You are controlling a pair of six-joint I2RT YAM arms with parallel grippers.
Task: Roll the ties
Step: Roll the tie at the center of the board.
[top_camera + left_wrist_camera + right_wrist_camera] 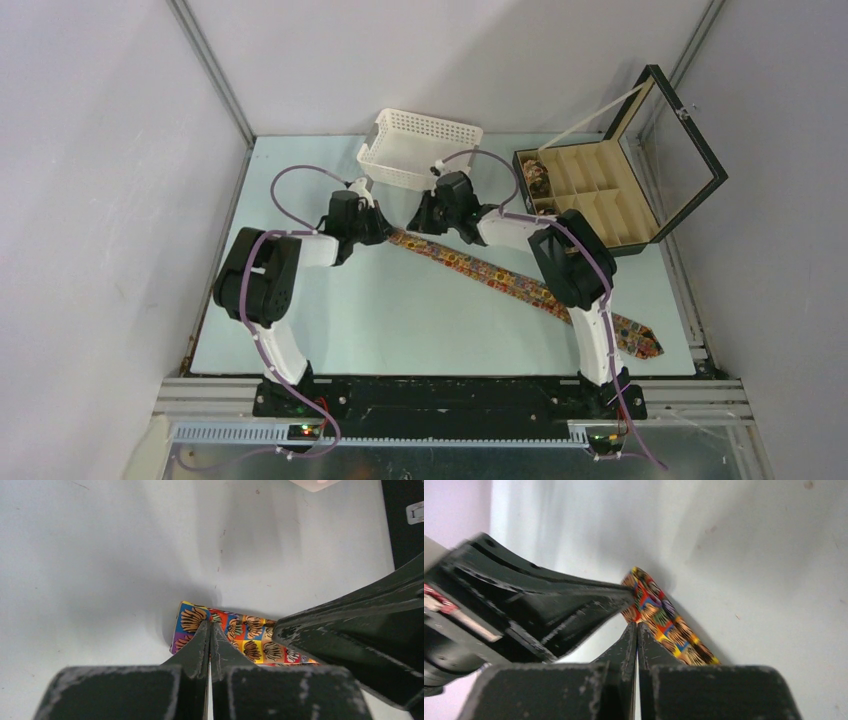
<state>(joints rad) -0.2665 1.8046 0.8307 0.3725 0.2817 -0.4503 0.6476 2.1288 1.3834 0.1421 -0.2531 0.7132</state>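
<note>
One patterned tie [520, 285] lies flat on the table [400, 330] as a long diagonal strip, its wide end near the front right corner and its narrow end near the middle of the table, just in front of the white basket [400, 172]. Both arms reach in over that narrow end. The left gripper [210, 626] has its jaws pressed fully together, and its tips sit on the very end of the strip, where the fabric looks slightly lifted or folded; whether any cloth is nipped between them cannot be told. The right gripper [637, 626] is likewise closed tight, its tips hovering just above the edge of the tie just beside the left one's, and again no held fabric can be made out. At the back right corner stands the black box [636, 243] with its lid raised, and a coiled tie [537, 178] sits in its back left compartment
</note>
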